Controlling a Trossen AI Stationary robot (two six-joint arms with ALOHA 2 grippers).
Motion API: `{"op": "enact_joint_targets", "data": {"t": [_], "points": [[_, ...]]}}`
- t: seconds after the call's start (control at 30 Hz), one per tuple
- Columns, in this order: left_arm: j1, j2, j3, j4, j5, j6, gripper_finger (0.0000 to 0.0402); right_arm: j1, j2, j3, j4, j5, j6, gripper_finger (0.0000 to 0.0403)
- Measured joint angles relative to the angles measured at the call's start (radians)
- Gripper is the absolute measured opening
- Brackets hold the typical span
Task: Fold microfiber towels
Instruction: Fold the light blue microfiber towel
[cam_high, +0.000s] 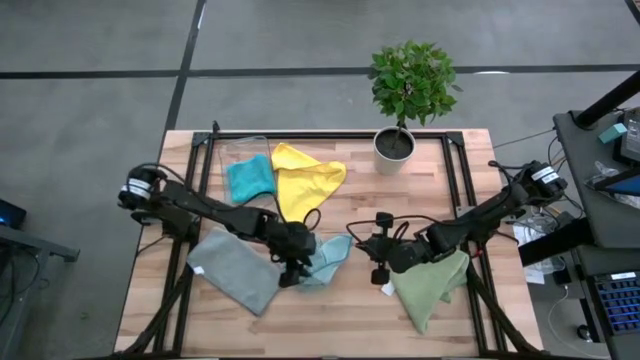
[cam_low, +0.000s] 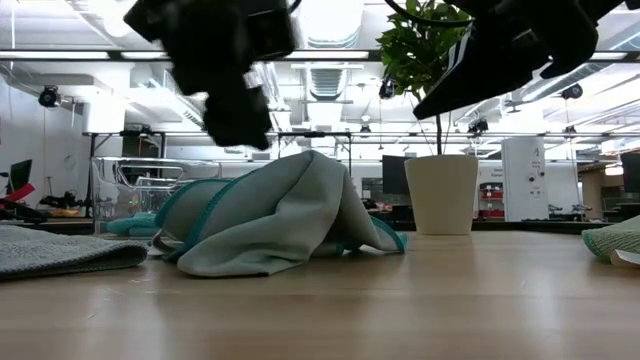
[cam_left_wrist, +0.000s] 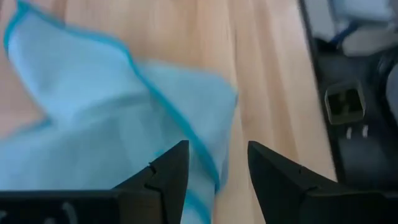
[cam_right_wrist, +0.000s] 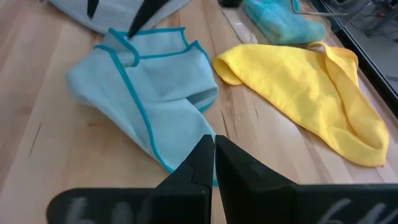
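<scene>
The light blue towel (cam_high: 328, 260) with teal edging lies crumpled and humped near the middle of the tabletop; the grey towel (cam_high: 235, 270) lies flat just to its left; the olive green towel (cam_high: 430, 288) lies folded to a point at the right; the yellow towel (cam_high: 305, 180) lies loosely spread farther back, touching the bunched teal towel (cam_high: 249, 178) beside it

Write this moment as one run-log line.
left gripper: open, over light blue towel | right gripper: shut, empty, beside it | fold: not done
</scene>
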Motion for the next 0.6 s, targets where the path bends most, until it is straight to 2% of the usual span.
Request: {"op": "enact_joint_targets", "data": {"t": [0.23, 0.43, 0.6], "points": [[-0.023, -0.024, -0.001, -0.189, -0.031, 0.008, 0.0164, 0.000, 0.000, 0.000, 0.004, 0.000, 0.026, 0.0009], [-0.055, 0.020, -0.001, -0.182, -0.072, 0.011, 0.0201, 0.000, 0.000, 0.000, 0.005, 0.000, 0.026, 0.0009], [-0.068, 0.053, -0.005, -0.170, -0.087, 0.038, 0.0203, 0.000, 0.000, 0.000, 0.005, 0.001, 0.025, 0.0009]]}}
